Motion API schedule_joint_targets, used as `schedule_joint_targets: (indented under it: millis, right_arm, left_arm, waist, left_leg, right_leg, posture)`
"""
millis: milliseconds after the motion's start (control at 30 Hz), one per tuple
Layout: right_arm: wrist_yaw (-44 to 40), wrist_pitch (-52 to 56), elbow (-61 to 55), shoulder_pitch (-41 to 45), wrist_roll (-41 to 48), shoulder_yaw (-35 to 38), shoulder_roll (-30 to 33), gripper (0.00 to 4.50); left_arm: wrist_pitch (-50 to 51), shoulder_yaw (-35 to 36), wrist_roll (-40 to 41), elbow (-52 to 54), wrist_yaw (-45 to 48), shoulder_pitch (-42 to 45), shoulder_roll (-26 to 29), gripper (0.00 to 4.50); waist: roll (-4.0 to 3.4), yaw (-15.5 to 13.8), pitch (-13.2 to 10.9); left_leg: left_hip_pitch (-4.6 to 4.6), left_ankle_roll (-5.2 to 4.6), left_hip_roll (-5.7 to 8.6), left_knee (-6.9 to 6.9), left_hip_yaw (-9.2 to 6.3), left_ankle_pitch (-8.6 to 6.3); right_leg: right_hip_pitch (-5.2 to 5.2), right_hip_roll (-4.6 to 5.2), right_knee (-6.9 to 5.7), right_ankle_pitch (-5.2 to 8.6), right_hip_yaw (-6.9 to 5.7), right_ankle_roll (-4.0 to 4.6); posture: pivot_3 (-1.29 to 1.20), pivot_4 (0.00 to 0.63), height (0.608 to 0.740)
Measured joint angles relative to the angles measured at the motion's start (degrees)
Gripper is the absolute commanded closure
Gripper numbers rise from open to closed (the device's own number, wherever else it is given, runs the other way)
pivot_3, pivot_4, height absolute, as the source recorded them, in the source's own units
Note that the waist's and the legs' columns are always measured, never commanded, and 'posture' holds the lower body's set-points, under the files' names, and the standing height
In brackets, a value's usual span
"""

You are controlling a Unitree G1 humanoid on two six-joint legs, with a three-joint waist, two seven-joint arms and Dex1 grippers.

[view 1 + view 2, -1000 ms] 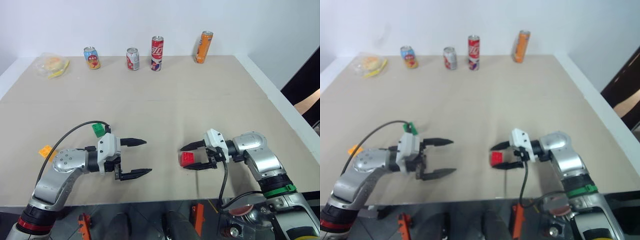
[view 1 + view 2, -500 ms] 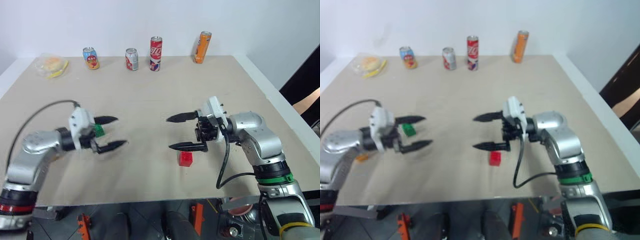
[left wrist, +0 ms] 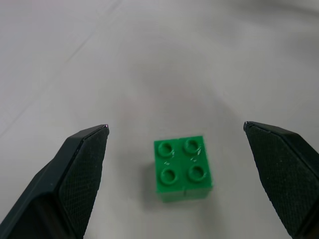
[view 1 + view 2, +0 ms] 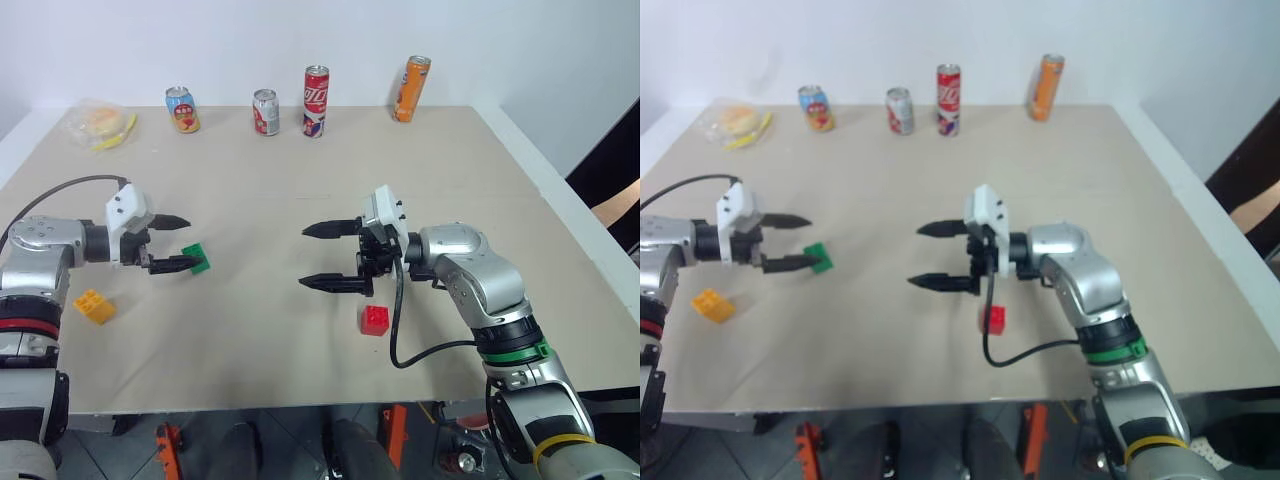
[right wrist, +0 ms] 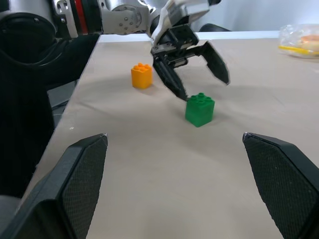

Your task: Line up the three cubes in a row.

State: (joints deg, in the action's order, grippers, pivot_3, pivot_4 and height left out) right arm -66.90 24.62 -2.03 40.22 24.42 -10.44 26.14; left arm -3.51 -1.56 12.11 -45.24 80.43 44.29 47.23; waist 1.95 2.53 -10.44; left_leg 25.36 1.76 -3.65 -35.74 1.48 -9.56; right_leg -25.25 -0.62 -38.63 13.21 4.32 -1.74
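Note:
The green cube stands on the tan table at the left. My left gripper is open just short of it, its near fingertip almost at the cube. In the left wrist view the green cube sits between and just ahead of the open fingers. Nearer the front edge on the left is the yellow-orange cube. The red cube rests free on the table in the middle. My right gripper hangs open above and just beyond it, pointing left and holding nothing.
Along the far edge stand several drink cans: blue, silver-red, tall red and orange. A clear bag of yellow food lies in the far left corner. Bare table lies between the two grippers.
My right gripper opened off the red cube, rose and shifted left, leaving the cube on the table. My left gripper swung out to the left, up to the green cube.

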Motion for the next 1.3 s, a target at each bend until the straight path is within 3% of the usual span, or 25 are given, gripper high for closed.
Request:
schedule_joint_targets:
  millis: [200,333,433,533,767,1100,1300]
  right_arm:
    - [1.15,0.16,-1.31,-1.38,0.02,0.0,0.38,0.02]
    - [1.88,0.22,-1.34,-1.57,0.02,0.01,0.57,0.0]
    - [2.09,0.15,-1.34,-1.56,0.02,0.01,0.56,0.0]
    - [2.11,-0.01,-1.31,-1.56,0.02,0.01,0.56,0.0]
    - [1.79,-0.16,-1.24,-1.6,0.28,0.34,1.69,0.0]
    - [-4.16,1.11,-5.44,-8.78,2.34,3.84,13.59,0.0]
    - [-5.9,1.03,-6.49,-10.55,2.39,4.51,16.43,0.0]
  left_arm:
    - [-2.47,-2.39,-4.13,-5.65,1.12,0.39,-2.33,0.0]
    - [-3.3,-2.82,-5.77,-7.74,1.09,0.78,-3.43,1.17]
    - [-4.0,-2.85,-6.63,-8.57,0.9,1.84,-3.72,2.33]
    - [-4.24,-2.83,-6.99,-9.42,0.75,2.85,-3.74,3.12]
    - [-3.91,-2.76,-6.58,-6.1,1.63,2.5,-4.32,3.16]
    - [17.63,-8.88,-0.63,39.2,0.09,-11.98,-10.52,3.16]
    - [25.05,-11.74,-0.6,51.43,-5.6,-15.3,-10.99,3.16]
  waist:
    - [0.01,0.06,0.0]
    - [0.01,0.07,0.0]
    - [0.02,0.07,0.01]
    - [0.02,0.07,0.01]
    - [0.01,0.07,0.0]
    - [0.03,0.19,0.01]
    - [0.01,0.34,0.0]
  left_leg:
    - [-0.11,0.0,0.0,-0.15,-0.02,0.01]
    - [-0.14,-0.01,-0.01,-0.24,-0.02,0.02]
    - [-0.12,-0.01,-0.01,-0.29,-0.02,0.02]
    - [-0.11,-0.01,-0.01,-0.29,-0.02,0.02]
    - [-0.08,-0.01,-0.01,-0.29,-0.02,0.02]
    - [-0.15,0.0,0.01,-0.34,-0.02,0.0]
    - [-0.46,-0.18,0.0,-0.35,-0.08,0.12]
  right_leg:
    - [-0.04,-0.03,-0.42,0.11,0.0,0.04]
    - [-0.03,-0.04,-0.47,0.07,0.0,0.07]
    - [-0.01,-0.04,-0.47,0.06,0.0,0.06]
    - [-0.01,-0.04,-0.48,0.06,0.0,0.05]
    - [-0.02,-0.02,-0.48,0.07,0.0,0.05]
    - [0.06,-0.02,-0.47,0.14,0.07,-0.06]
    - [0.2,-0.13,-0.56,0.01,0.12,0.15]
  posture:
    - [0.0,0.15,0.74]
    - [0.0,0.15,0.74]
    - [0.0,0.15,0.74]
    - [0.0,0.15,0.74]
    - [0.0,0.15,0.74]
    - [0.0,0.15,0.74]
    - [0.0,0.15,0.74]
